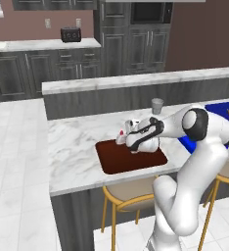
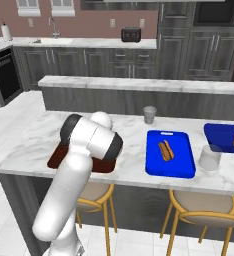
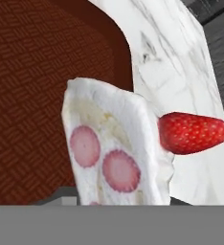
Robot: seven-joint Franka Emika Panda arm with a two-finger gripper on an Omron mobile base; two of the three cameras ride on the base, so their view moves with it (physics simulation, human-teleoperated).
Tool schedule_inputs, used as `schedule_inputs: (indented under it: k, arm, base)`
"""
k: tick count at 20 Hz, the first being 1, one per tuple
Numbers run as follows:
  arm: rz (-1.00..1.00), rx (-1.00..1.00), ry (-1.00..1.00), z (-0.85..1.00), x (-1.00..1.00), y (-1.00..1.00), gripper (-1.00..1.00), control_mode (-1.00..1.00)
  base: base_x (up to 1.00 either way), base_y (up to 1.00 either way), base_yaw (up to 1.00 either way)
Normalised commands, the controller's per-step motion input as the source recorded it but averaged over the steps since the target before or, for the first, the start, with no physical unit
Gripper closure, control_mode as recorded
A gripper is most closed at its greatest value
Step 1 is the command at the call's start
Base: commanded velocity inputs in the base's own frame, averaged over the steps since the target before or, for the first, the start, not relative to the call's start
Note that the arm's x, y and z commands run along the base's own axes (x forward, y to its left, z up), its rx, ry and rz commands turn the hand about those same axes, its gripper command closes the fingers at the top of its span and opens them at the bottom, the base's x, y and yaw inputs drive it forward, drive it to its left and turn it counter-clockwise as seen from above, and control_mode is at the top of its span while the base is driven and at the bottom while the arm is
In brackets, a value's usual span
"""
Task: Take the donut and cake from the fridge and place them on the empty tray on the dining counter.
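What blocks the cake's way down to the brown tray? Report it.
Nothing visible does. The cake hangs at the gripper over the far edge of the empty tray, and the tray surface below it lies bare. The cup and blue tray stand off to the side.

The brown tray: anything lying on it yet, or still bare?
Bare, as far as shown. The brown tray has nothing lying on it; the cake hangs over its edge at the gripper.
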Motion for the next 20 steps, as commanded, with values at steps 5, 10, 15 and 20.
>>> schedule_inputs:
  k: [5, 10, 15, 20]
  arm:
    - [0.29, 0.0, -0.01, 0.0, -0.04, 0.0, 1.0, -1.0]
    - [0.15, -0.09, 0.0, -0.04, 0.31, 0.06, 1.0, -1.0]
    - [0.04, -0.14, -0.02, -0.14, 0.14, 0.13, 1.0, -1.0]
    - [0.03, -0.12, -0.1, -0.1, 0.0, 0.06, 1.0, -1.0]
  base:
    - [0.0, 0.0, 0.0]
    - [0.0, 0.0, 0.0]
    - [0.0, 0.0, 0.0]
    - [0.0, 0.0, 0.0]
